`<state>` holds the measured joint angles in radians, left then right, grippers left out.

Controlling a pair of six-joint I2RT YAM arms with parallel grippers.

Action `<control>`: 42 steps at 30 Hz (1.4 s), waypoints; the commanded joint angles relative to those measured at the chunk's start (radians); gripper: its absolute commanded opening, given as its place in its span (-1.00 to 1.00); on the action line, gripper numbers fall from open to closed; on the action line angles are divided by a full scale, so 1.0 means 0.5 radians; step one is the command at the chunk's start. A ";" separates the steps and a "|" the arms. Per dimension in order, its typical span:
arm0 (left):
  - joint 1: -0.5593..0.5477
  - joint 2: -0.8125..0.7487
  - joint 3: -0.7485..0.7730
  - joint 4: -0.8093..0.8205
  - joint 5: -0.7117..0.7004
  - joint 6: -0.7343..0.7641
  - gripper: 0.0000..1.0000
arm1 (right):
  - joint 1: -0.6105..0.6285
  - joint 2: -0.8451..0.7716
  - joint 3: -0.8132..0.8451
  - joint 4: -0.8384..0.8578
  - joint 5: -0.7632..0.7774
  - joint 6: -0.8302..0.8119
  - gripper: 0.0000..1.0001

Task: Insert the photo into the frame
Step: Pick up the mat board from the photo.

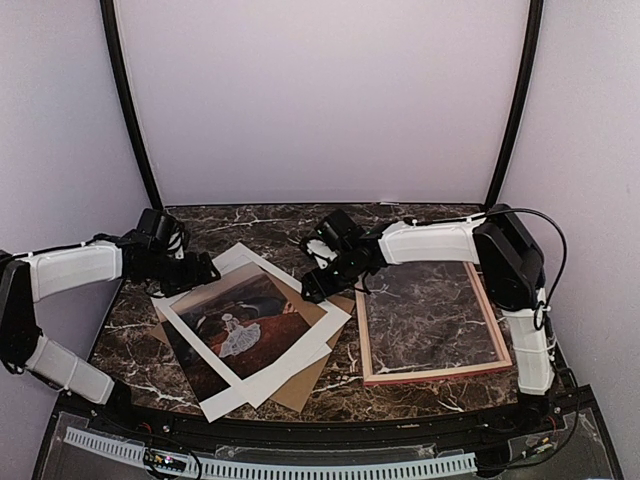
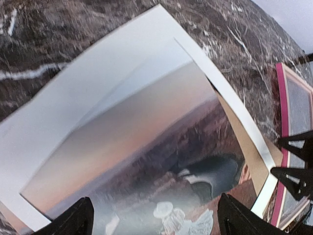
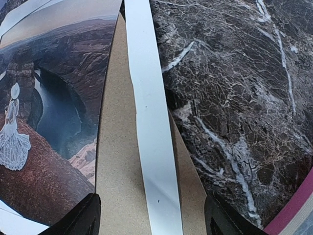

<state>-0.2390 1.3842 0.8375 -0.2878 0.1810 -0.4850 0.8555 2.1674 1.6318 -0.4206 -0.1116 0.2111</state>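
Dark reddish-brown landscape photo (image 1: 245, 320) lay stacked with a white mat (image 3: 146, 122) and brown cardboard (image 3: 117, 171), left of the pink wooden frame (image 1: 430, 375). Left tool (image 2: 154, 218) and right tool (image 3: 151, 215) hovered above, both spread.

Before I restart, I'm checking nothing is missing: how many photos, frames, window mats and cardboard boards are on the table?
photo: 1
frame: 1
white window mat: 1
brown cardboard board: 1
Total: 4
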 commanded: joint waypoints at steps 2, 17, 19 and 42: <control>-0.174 -0.310 -0.251 -0.113 -0.071 -0.331 0.78 | 0.003 0.085 0.107 -0.010 -0.064 -0.030 0.45; -0.323 -0.725 -0.703 -0.248 -0.100 -0.654 0.71 | 0.001 0.211 0.191 -0.041 -0.163 -0.043 0.29; -0.328 -0.742 -0.734 -0.254 -0.101 -0.674 0.70 | 0.001 0.205 0.178 -0.024 -0.192 -0.032 0.26; -0.341 -0.593 -0.899 0.034 -0.041 -0.767 0.54 | 0.001 0.121 -0.011 0.046 -0.302 0.210 0.09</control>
<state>-0.4042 1.0569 0.4232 -0.3019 0.1455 -0.8539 0.8543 2.2440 1.6787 -0.3889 -0.2173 0.2550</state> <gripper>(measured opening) 0.773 0.555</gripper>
